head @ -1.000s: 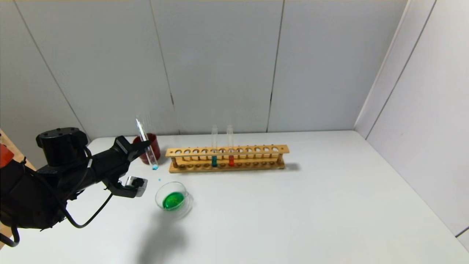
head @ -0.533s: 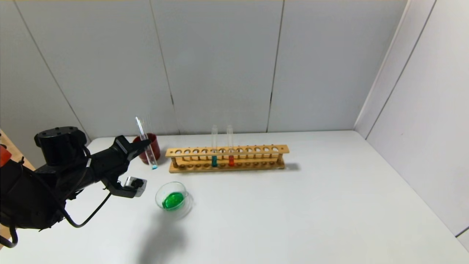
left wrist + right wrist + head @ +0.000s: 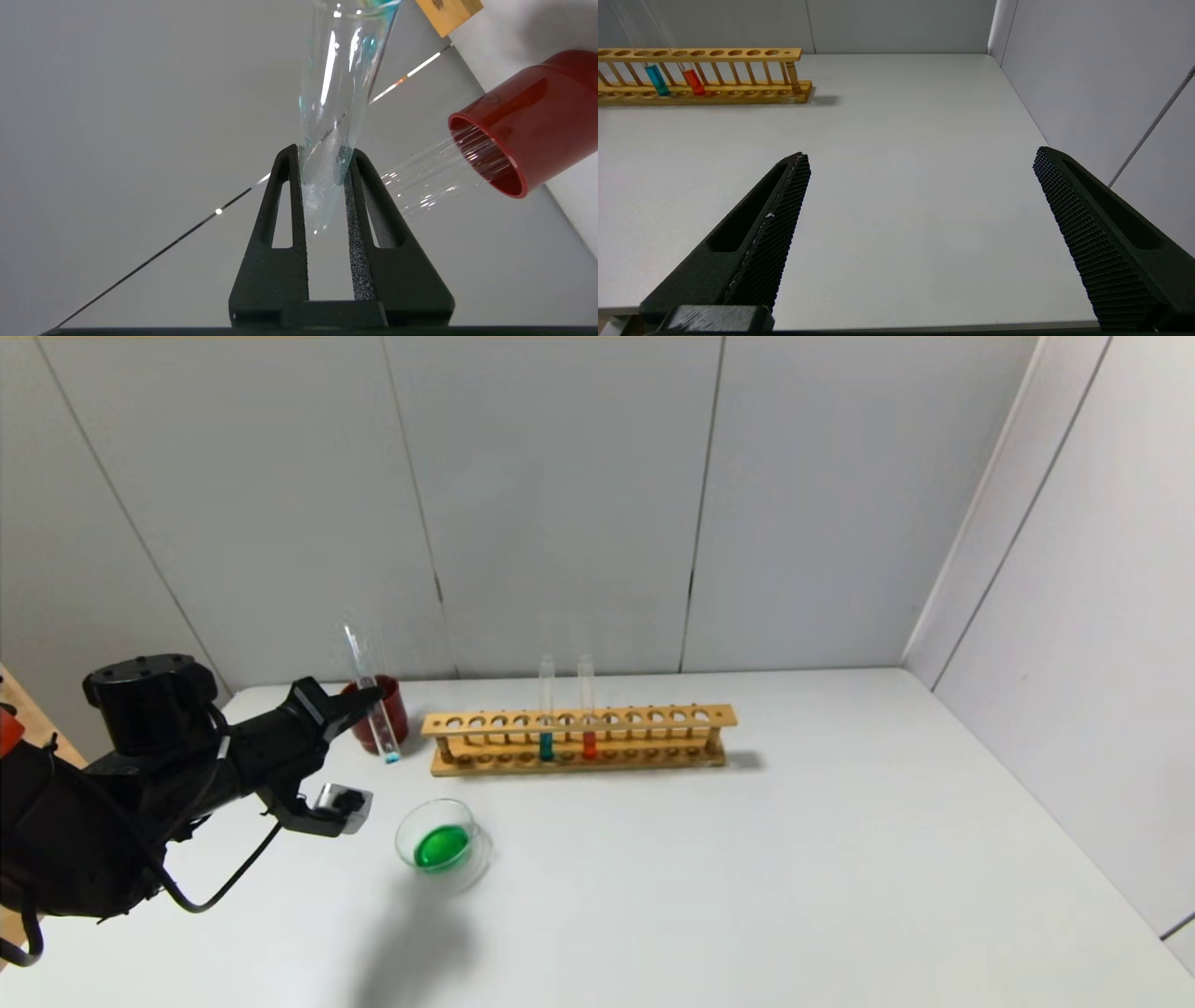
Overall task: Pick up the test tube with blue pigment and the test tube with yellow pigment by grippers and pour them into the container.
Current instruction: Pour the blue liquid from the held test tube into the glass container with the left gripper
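My left gripper [image 3: 367,696] is shut on a nearly empty clear test tube [image 3: 384,735] with a small blue remnant at its open mouth. It holds the tube nearly upright, mouth down, just in front of the dark red cup [image 3: 396,706]. In the left wrist view the jaws [image 3: 320,156] clamp the glass [image 3: 336,84]. A test tube with blue-teal liquid [image 3: 546,745] stands in the wooden rack [image 3: 653,717]. The glass dish [image 3: 400,840] holds green liquid. No yellow liquid is in view. My right gripper [image 3: 920,158] is open and empty over the table's near right.
An orange-red tube [image 3: 589,745] stands next to the blue-teal one in the rack, as the right wrist view shows [image 3: 693,81]. A faint empty clear tube leans in the red cup [image 3: 528,121]. Grey walls close the back and right.
My left gripper has risen slightly with the tube, staying near the red cup. The tube stands a little more upright.
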Controlling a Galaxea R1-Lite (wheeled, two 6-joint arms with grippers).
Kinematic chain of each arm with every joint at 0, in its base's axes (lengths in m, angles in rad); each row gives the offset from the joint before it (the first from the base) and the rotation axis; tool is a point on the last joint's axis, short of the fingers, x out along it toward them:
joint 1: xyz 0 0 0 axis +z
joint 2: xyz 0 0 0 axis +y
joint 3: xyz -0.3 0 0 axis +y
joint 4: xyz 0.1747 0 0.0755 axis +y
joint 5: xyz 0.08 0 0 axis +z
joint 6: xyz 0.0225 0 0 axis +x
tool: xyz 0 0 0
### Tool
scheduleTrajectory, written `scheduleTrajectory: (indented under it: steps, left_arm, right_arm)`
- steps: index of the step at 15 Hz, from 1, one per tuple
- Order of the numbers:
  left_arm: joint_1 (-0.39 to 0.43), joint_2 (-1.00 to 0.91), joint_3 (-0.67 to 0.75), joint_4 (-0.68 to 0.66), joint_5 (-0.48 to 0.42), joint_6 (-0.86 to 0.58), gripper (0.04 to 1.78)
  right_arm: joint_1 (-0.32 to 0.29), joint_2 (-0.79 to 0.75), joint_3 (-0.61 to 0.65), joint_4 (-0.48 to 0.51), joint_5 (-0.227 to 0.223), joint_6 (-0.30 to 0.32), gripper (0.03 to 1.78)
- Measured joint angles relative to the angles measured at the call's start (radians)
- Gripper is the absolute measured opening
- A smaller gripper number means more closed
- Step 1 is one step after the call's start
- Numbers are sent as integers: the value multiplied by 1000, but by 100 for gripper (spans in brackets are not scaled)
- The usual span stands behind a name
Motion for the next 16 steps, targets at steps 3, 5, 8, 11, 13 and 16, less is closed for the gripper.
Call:
scheduleTrajectory:
  steps: [3,5,8,11,13,16]
  left_arm:
    - [1,-6,0,-5,0,16,30]
    - [1,-8,0,-5,-1,19,30]
    - [1,-13,1,-6,0,36,30]
    - [1,-21,-2,-10,2,51,30]
    - [1,-27,-1,-11,1,60,30]
    - [1,-35,0,-13,2,62,30]
  right_arm:
    - [0,0,0,0,0,0,175]
    - [0,0,0,0,0,0,175]
    - [0,0,0,0,0,0,175]
    - [0,0,0,0,0,0,175]
    - [0,0,0,0,0,0,175]
    - [0,0,0,0,0,0,175]
